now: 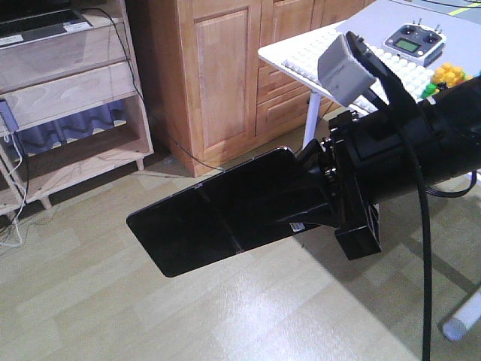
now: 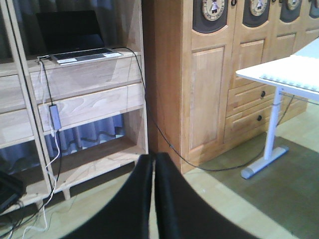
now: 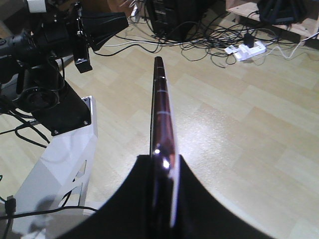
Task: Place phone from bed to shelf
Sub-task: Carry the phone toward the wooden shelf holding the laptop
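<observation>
Right wrist view: at bottom centre, the right gripper (image 3: pixel 159 162) is clamped on the phone (image 3: pixel 160 104), which stands edge-on and juts up the frame above the floor (image 3: pixel 239 139). Left wrist view: the left gripper (image 2: pixel 153 160) has its fingers pressed together with nothing between them. Beyond, at the left, the shelf (image 2: pixel 94 104) carries a laptop (image 2: pixel 82 52).

The black right gripper (image 3: pixel 162 160) reaches forward, jaws clamped on a thin glossy black phone (image 3: pixel 159 99). The black left gripper (image 2: pixel 153 167) points slightly downward, its jaws pressed together.
</observation>
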Robot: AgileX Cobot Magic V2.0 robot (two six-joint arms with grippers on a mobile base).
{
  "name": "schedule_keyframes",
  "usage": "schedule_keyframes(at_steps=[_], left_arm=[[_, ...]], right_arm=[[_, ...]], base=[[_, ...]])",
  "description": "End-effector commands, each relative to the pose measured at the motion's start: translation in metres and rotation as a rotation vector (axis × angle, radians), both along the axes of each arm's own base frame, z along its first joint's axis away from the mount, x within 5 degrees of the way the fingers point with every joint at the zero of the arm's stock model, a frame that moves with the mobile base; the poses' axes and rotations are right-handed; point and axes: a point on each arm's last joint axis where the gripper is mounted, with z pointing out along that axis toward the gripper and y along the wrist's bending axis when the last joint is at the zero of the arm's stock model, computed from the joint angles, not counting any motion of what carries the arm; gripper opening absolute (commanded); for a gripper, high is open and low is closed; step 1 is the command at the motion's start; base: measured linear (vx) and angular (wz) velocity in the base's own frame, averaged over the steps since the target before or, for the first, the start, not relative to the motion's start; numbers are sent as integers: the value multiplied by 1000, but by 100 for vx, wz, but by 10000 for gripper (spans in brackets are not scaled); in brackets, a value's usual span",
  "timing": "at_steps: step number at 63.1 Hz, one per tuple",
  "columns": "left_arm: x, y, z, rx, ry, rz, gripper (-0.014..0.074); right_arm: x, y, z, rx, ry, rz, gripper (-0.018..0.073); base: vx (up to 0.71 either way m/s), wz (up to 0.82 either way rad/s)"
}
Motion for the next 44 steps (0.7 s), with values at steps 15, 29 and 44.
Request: schedule_keyframes(at_steps=[15, 29, 44], left_arm=[[-1, 0, 15, -11, -108, -2, 1], [-1, 0, 15, -11, -108, -2, 1], [-1, 0, 15, -11, -108, -2, 1]], right_arm=[[-13, 0, 20, 83, -5, 41, -2], [-13, 0, 20, 83, -5, 41, -2], [-13, 0, 20, 83, -5, 41, -2]], base=[[46, 4], [46, 7], [46, 15]])
